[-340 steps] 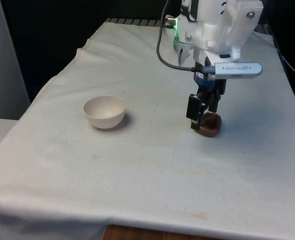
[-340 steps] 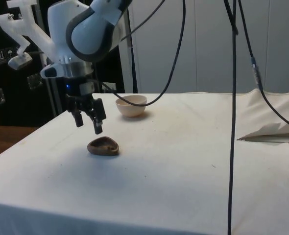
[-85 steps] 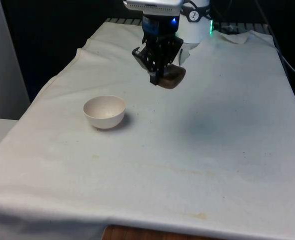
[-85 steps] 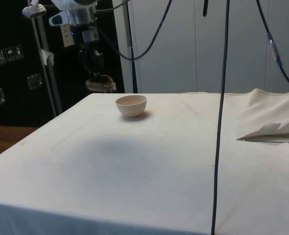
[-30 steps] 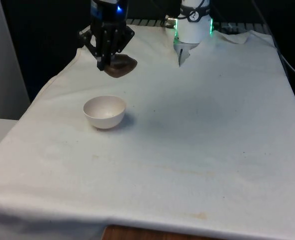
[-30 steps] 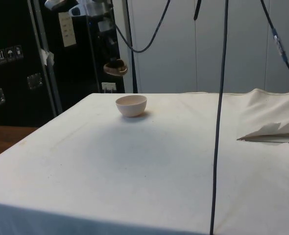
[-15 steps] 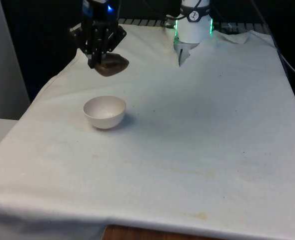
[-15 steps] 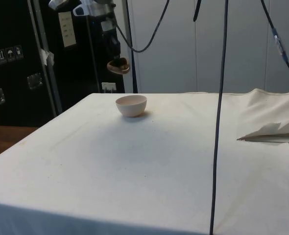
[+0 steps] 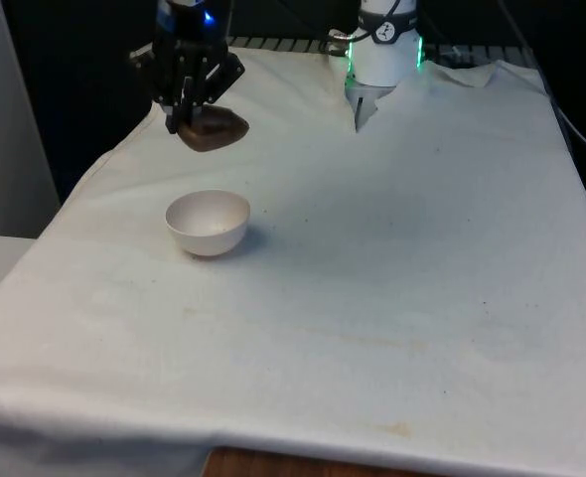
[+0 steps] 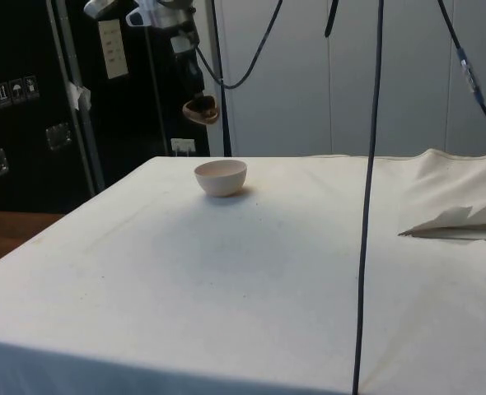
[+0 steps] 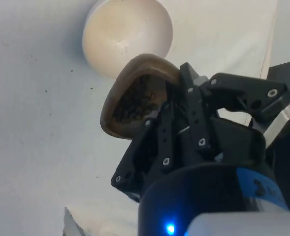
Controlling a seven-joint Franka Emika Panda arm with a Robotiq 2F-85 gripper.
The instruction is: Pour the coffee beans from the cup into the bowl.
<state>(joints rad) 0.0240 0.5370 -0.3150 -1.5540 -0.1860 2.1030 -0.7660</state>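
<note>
My black gripper (image 9: 177, 123) is shut on the rim of a small brown wooden cup (image 9: 212, 131), held high in the air above and just beyond the cream bowl (image 9: 208, 222). In the side view the cup (image 10: 200, 110) hangs above the bowl (image 10: 221, 177). The wrist view shows dark coffee beans (image 11: 135, 101) inside the tilted cup (image 11: 130, 93), with the bowl (image 11: 127, 35) below it holding a few dark specks. The gripper (image 11: 167, 105) pinches the cup's wall.
The white cloth (image 9: 392, 258) covers the table, with a rumpled fold (image 10: 457, 220) at the side view's right. Black cables (image 10: 373, 164) hang down in front of the side camera. The robot's base (image 9: 377, 60) stands at the table's far end.
The gripper has carried the cup further towards the front view's left and slightly up. The cup tilts more. The bowl has not moved.
</note>
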